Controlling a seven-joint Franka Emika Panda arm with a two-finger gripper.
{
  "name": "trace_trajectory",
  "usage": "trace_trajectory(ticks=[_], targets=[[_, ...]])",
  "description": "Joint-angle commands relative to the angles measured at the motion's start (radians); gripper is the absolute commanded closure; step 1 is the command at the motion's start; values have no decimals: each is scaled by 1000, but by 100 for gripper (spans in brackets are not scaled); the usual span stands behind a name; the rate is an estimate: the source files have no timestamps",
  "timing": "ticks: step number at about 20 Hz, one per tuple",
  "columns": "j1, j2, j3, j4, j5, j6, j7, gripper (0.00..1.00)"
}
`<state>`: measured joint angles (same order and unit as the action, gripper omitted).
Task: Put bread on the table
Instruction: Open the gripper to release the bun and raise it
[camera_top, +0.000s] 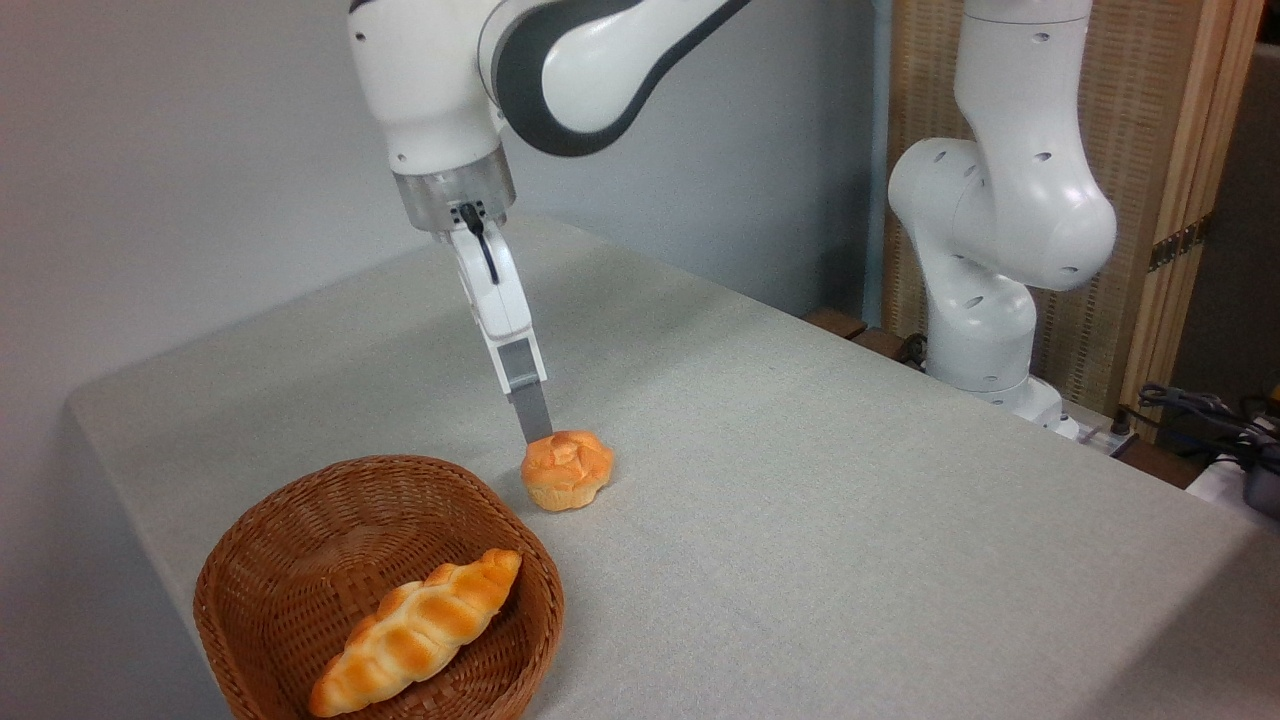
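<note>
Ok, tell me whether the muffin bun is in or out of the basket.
Out: the bun stands upright on the table beside the basket.

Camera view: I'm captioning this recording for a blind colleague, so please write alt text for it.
A small round bread sits on the table just beside a wicker basket, with the white robot arm's gripper touching its top edge; only one finger shows, so its opening is unclear. A long braided loaf lies inside the basket.
</note>
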<state>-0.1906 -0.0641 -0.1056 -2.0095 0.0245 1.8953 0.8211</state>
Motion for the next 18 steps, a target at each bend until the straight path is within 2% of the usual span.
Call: trace_trajectory(ticks=[1, 4, 6, 9, 13, 18], targets=[[54, 0, 11, 110, -8, -90, 1, 0], [140, 0, 1, 227, -76, -156, -19, 0], [175, 1, 10, 296, -107, -182, -69, 0], [177, 9, 40, 359, -110, -246, -99, 0], [180, 85, 41, 497, -107, -357, -128, 0], [168, 81, 81, 494, -104, -361, -125, 0]])
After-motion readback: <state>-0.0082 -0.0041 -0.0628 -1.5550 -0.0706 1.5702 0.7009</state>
